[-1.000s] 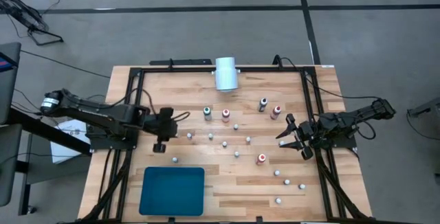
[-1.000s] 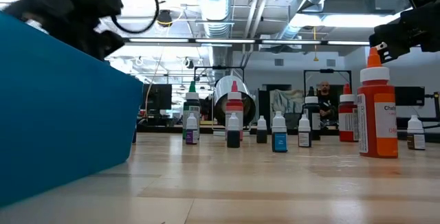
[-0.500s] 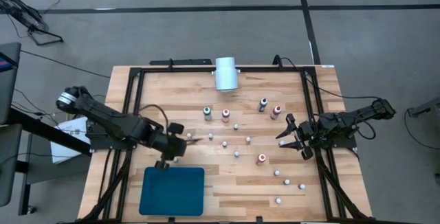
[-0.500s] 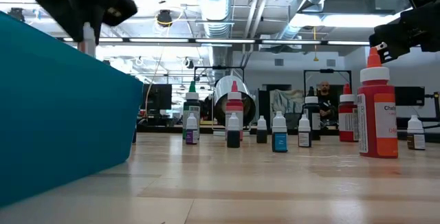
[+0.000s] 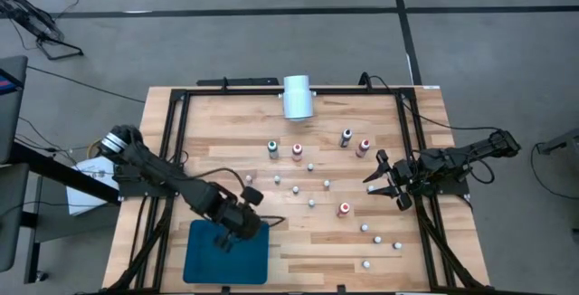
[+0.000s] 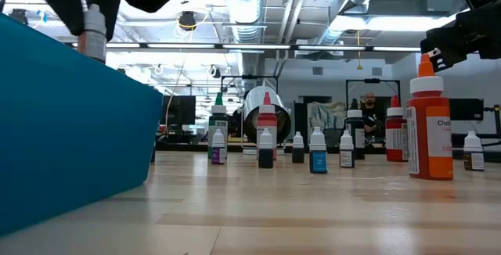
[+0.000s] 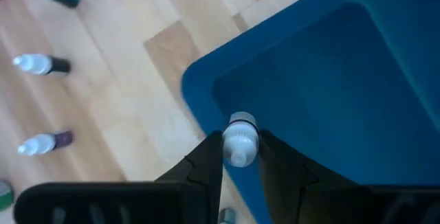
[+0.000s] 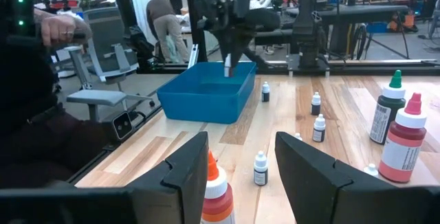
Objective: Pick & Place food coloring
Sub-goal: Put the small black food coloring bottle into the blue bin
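Observation:
My left gripper [image 5: 241, 223] hangs over the far right corner of the teal tray [image 5: 226, 253], shut on a tiny pale food coloring bottle [image 7: 240, 139] with a white cap. The low view shows this bottle [image 6: 94, 33] just above the tray wall [image 6: 70, 130]. Several more tiny bottles [image 5: 310, 166] stand upright on the wooden table. My right gripper [image 5: 382, 179] waits open near the table's right edge, with a red bottle [image 5: 344, 209] close by, toward the near side of its fingers. My left gripper pinches the tiny bottle between its two fingers [image 7: 210, 157], which come from above and point down. The body end [image 7: 241, 122] sticks out past the fingertips. The bottle is lifted clear and hangs upright over the tray [image 8: 227, 66].
Taller bottles stand in the table's far half: green-capped [image 5: 272, 147], red [image 5: 297, 151], dark [image 5: 346, 137], red [image 5: 364, 147]. A white cylinder [image 5: 298, 97] lies at the far edge. A black frame rail [image 5: 176, 141] runs round the table. People show in the room beyond [image 8: 168, 25].
My left gripper has travelled from the table's left middle toward the near edge and somewhat to the right, carrying the tiny bottle, and now stands over the tray's corner. The right arm has kept still.

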Tool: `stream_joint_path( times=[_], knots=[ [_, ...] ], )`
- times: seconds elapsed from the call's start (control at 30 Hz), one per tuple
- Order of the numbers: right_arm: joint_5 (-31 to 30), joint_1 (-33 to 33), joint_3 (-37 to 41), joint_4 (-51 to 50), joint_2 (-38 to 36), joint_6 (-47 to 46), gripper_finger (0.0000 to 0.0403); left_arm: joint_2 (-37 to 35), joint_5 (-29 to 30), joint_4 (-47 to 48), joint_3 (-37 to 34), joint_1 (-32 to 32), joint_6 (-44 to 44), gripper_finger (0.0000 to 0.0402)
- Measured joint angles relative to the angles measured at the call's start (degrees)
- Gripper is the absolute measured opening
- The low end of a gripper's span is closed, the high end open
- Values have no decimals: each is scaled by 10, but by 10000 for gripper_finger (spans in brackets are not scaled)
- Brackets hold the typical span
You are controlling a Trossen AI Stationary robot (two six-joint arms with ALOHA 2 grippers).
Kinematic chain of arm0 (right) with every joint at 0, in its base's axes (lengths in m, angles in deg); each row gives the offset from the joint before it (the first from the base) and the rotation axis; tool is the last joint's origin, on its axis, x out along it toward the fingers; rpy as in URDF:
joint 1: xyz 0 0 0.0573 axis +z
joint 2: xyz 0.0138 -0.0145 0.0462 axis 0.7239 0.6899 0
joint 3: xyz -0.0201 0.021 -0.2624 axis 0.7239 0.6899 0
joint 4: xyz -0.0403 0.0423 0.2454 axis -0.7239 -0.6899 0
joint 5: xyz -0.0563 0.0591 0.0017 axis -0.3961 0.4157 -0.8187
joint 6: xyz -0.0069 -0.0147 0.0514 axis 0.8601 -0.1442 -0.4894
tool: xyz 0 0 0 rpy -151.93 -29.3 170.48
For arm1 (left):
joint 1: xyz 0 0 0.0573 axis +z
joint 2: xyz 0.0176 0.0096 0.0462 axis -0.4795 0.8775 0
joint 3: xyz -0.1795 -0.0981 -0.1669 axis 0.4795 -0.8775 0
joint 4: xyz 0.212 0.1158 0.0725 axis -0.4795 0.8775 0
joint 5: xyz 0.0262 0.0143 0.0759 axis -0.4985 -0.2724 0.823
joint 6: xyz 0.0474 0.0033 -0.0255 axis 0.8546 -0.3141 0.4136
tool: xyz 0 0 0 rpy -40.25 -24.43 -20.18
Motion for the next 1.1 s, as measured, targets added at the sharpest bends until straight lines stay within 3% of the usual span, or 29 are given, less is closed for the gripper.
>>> stream_joint_path(
  times=[0.4, 1.1],
  knots=[
    [0, 0, 0, 0, 0, 0, 159, 51, -15, -26, 0, -10, 13, 71],
    [0, 0, 0, 0, 0, 0, 159, 51, -3, -17, 0, -9, 50, 72]
  ],
)
